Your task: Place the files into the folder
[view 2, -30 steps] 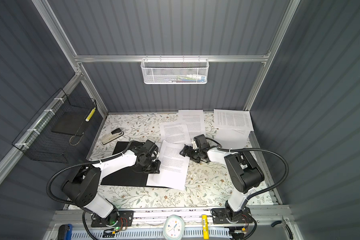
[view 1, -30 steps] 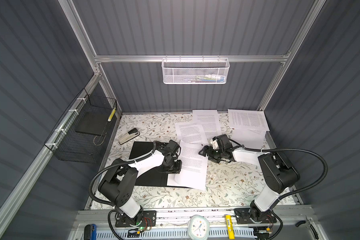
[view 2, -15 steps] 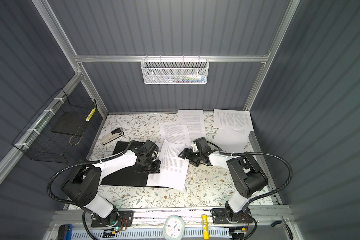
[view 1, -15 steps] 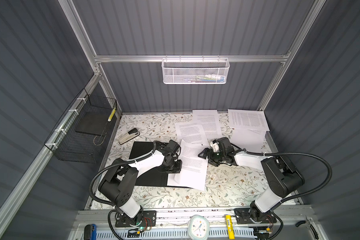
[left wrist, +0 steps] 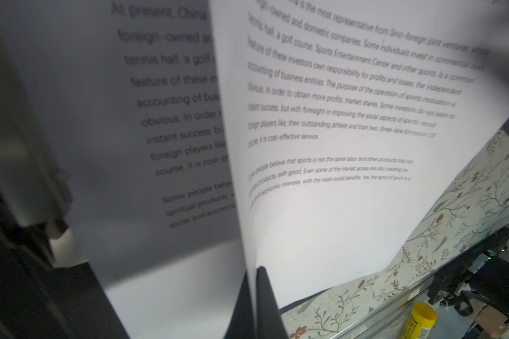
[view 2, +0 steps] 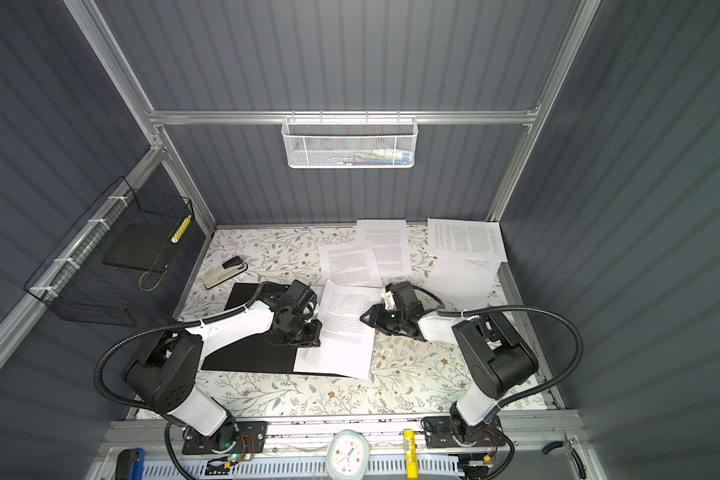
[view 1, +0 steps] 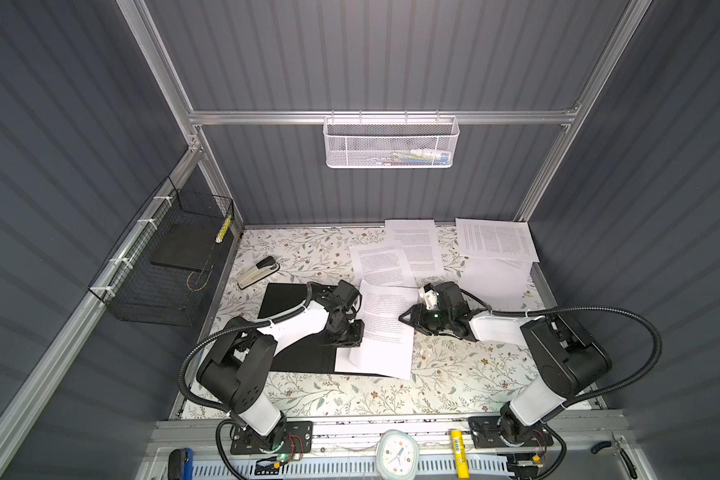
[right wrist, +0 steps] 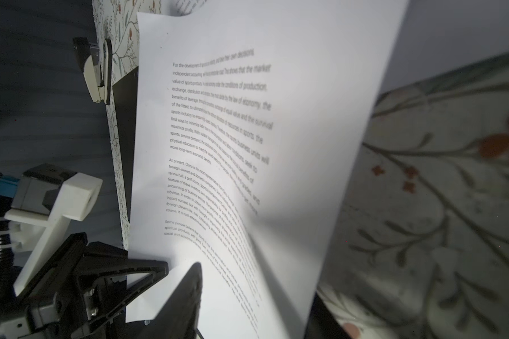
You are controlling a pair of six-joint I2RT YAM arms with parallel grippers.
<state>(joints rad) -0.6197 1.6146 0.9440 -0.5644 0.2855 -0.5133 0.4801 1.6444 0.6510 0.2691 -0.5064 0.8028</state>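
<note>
My left gripper (left wrist: 254,278) has its fingers pinched together on a printed sheet (view 1: 385,332), at its edge over the open folder (view 1: 304,359). My right gripper (view 1: 406,319) has its fingers apart, straddling the sheet's edge away from the folder. Beyond the folder lie other sheets (view 1: 495,241).
</note>
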